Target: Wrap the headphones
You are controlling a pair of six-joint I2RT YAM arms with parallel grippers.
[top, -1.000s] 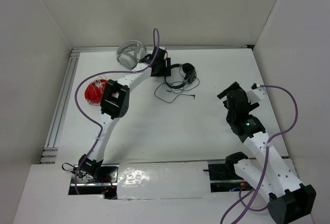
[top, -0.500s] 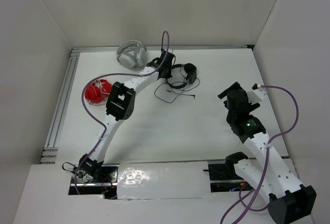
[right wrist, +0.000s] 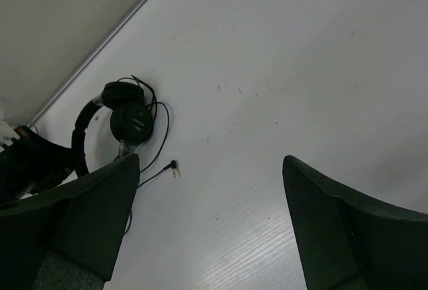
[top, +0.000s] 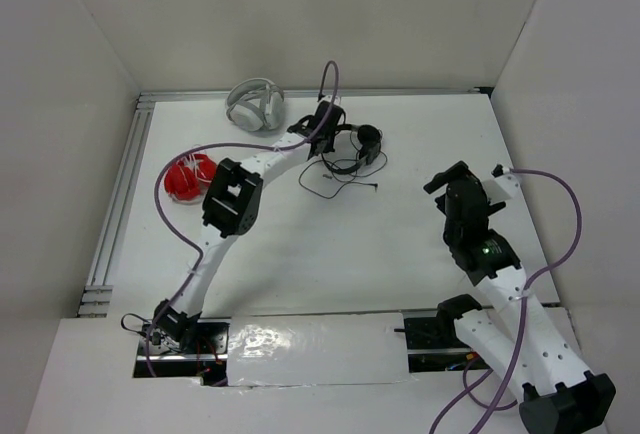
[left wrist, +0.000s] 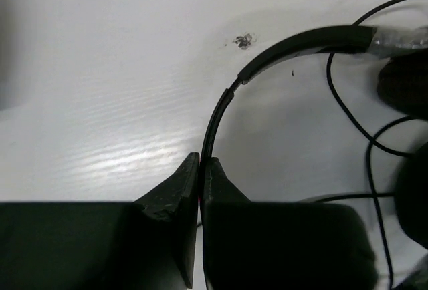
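Observation:
The small black headphones (top: 362, 142) lie at the back middle of the table, their thin cord (top: 340, 179) looped in front and ending in a plug (top: 376, 187). My left gripper (top: 326, 130) is shut on the thin headband (left wrist: 281, 48); in the left wrist view the band curves up and to the right from between the closed fingertips (left wrist: 200, 161), with an earcup (left wrist: 404, 83) at the right edge. My right gripper (top: 455, 180) hovers open to the right of the headphones, holding nothing. In the right wrist view the earcups (right wrist: 127, 119) and the plug (right wrist: 172, 166) lie beyond the left finger.
Bulkier white over-ear headphones (top: 255, 104) lie at the back left near the wall. A red coiled object (top: 188, 176) sits at the left. A metal rail (top: 120, 204) runs along the table's left edge, and walls close in the back and sides.
My left gripper has closed on the headband. The right arm has shifted slightly and stays open.

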